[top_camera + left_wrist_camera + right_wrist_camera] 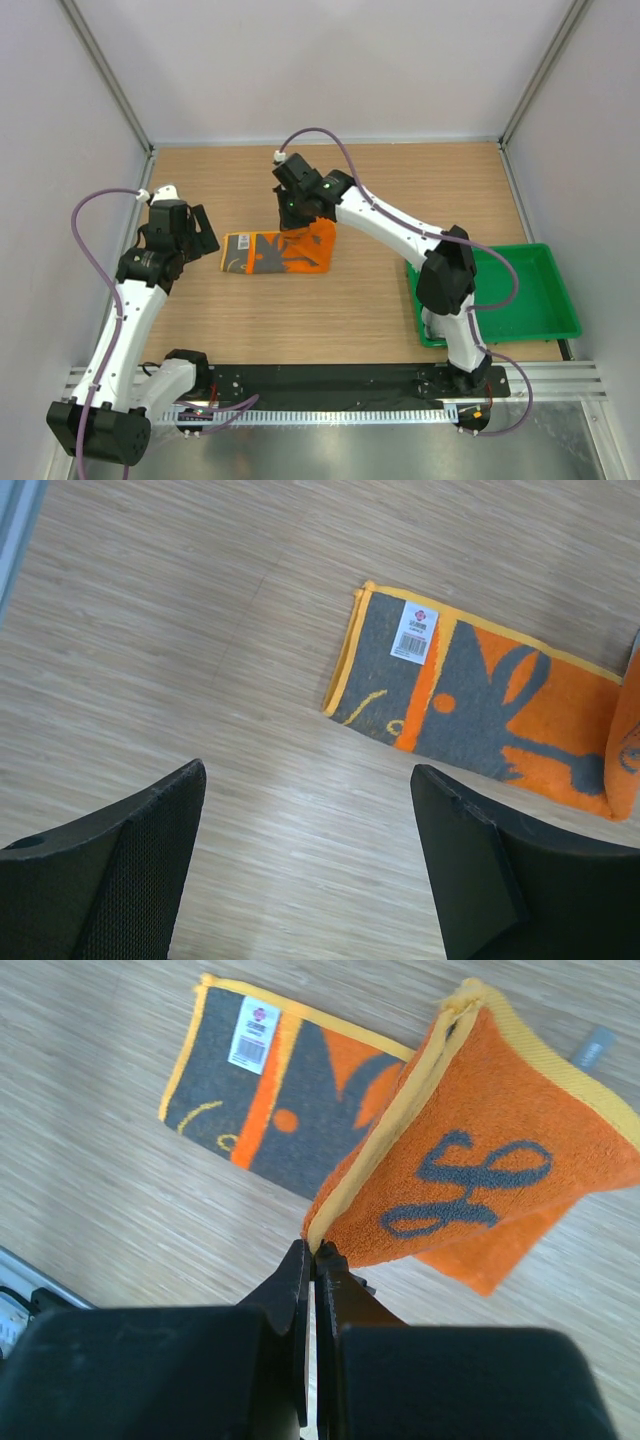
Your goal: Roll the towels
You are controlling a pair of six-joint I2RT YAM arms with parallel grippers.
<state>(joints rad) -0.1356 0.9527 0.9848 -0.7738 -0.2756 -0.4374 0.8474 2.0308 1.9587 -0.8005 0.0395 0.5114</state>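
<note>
Observed on the light wooden table top (330, 310): one dark grey cloth towel with orange print and orange-yellow edges (262, 254) (470, 695) (290, 1100), lying left of centre, long side running left to right. Its left portion lies flat on the wood, print side up, with a small white barcode label (414, 631) (250, 1032) near the left end. Its right end is raised off the surface and turned up, showing the orange back with a grey figure on it.

Right gripper (291, 228) (315, 1252): reaching in from the right and poised above the raised end. Its fingers are pressed together on the yellow-edged corner of the lifted cloth, and the fabric hangs from that pinch.

Left gripper (204, 236) (308, 773): positioned just left of the towel's flat end, above bare wood and apart from the cloth. Its fingers stand wide apart with nothing between them.

A green plastic tray (556, 300) sits at the right side of the table, well apart from the towel, partly behind the right arm. I could not see the whole of its interior from where I stood.
</note>
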